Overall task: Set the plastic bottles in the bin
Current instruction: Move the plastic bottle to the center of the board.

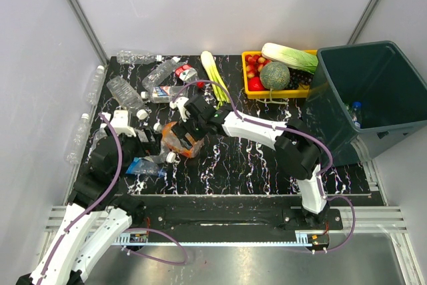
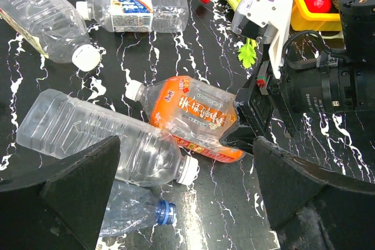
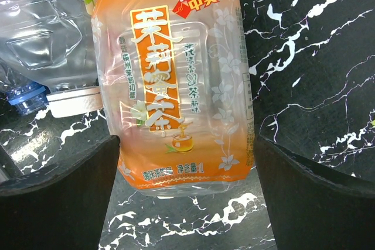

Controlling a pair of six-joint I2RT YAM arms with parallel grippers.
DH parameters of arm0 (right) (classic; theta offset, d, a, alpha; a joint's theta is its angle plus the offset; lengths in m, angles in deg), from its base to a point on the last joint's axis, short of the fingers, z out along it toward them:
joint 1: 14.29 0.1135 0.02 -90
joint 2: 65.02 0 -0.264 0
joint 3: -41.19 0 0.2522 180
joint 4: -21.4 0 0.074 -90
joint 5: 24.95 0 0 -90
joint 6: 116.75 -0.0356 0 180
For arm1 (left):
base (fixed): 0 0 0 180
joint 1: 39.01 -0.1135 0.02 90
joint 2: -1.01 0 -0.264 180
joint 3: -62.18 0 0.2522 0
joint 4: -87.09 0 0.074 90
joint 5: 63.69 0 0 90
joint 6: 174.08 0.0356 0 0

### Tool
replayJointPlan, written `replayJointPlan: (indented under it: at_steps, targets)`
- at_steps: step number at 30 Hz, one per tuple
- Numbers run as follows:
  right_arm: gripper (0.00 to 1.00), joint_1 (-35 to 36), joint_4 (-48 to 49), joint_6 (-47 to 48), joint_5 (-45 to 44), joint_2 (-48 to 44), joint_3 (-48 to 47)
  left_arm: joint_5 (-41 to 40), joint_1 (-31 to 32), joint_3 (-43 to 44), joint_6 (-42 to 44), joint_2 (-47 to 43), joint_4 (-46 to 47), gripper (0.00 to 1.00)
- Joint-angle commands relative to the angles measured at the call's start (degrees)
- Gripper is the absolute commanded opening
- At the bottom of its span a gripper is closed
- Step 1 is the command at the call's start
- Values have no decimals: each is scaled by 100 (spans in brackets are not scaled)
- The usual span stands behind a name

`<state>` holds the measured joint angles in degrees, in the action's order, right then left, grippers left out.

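An orange-labelled bottle [image 1: 181,139] lies on the black marbled table, left of centre. My right gripper [image 1: 190,131] is open, one finger on each side of the bottle's base [image 3: 173,80], close to both sides. My left gripper [image 1: 147,145] is open and empty just to its left. In the left wrist view the orange bottle [image 2: 190,118] lies ahead, with a clear white-capped bottle [image 2: 99,139] and a blue-capped bottle [image 2: 135,215] by the left finger. Several more clear bottles [image 1: 125,91] lie at the back left. The teal-grey bin [image 1: 373,91] stands at the far right with one bottle [image 1: 355,113] inside.
A yellow tray [image 1: 248,88] with a melon [image 1: 274,75], a cabbage [image 1: 290,57] and small fruit sits left of the bin. Celery stalks [image 1: 213,75] lie beside it. Two bottles [image 1: 95,83] lie along the left wall. A crushed blue-labelled bottle [image 1: 143,167] lies near the front left.
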<state>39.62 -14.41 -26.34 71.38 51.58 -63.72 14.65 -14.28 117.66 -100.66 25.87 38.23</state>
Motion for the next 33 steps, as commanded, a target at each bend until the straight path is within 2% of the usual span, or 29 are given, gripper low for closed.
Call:
replayJointPlan:
  at_steps: [1,4,8,12,15,22,23,26,33]
  targets:
    - [99,76,-178,232,123,-76,54,-178,14,91,-47,-60,108,99]
    - [99,76,-239,250,-96,12,45,-240,14,91,-56,-122,116,99]
    - [99,76,-590,259,-841,66,71,-328,14,83,-65,-183,108,99]
    - [99,41,-687,162,-818,-496,711,-346,14,74,-65,-210,117,99]
    - [95,41,-801,-153,-712,-980,1221,-337,14,82,-74,-201,117,99]
    - [89,41,-1232,-980,-1177,-2060,2539,-346,14,74,-74,-201,117,99]
    - [89,41,-1267,-1103,-1178,-2192,2672,-354,5,74,-74,-201,117,99]
    - [99,49,-1303,-1481,-1134,-2527,3015,-346,5,65,-82,-184,117,99]
    - [99,49,-1285,-1833,-1370,-2792,2920,-354,14,65,-91,-122,99,99]
